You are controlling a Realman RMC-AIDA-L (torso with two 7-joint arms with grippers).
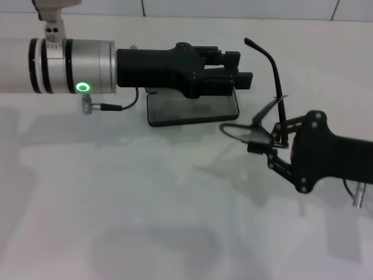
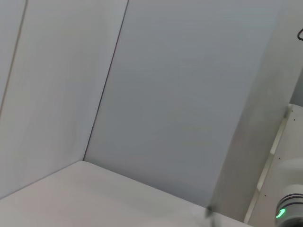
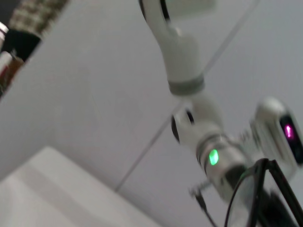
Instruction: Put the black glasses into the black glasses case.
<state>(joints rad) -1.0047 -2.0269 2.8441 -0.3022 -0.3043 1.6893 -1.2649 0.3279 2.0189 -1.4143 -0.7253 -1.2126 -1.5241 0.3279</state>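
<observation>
The black glasses case point(image 1: 192, 109) lies open on the white table at the back middle, grey lining up. My left gripper point(image 1: 236, 69) hovers right over its back edge and hides that part. My right gripper point(image 1: 273, 142) is to the right of the case and is shut on the black glasses point(image 1: 245, 131). It holds them tilted above the table, one lens toward the case's right end and one temple arm point(image 1: 273, 61) sticking up. The frame also shows in the right wrist view point(image 3: 258, 187). The left wrist view shows neither glasses nor case.
The white table point(image 1: 145, 204) spreads out in front of the case. A tiled wall point(image 1: 233, 9) runs along the table's far edge. A cable point(image 1: 119, 107) hangs from the left wrist beside the case. The left arm point(image 3: 215, 156) with its green light fills part of the right wrist view.
</observation>
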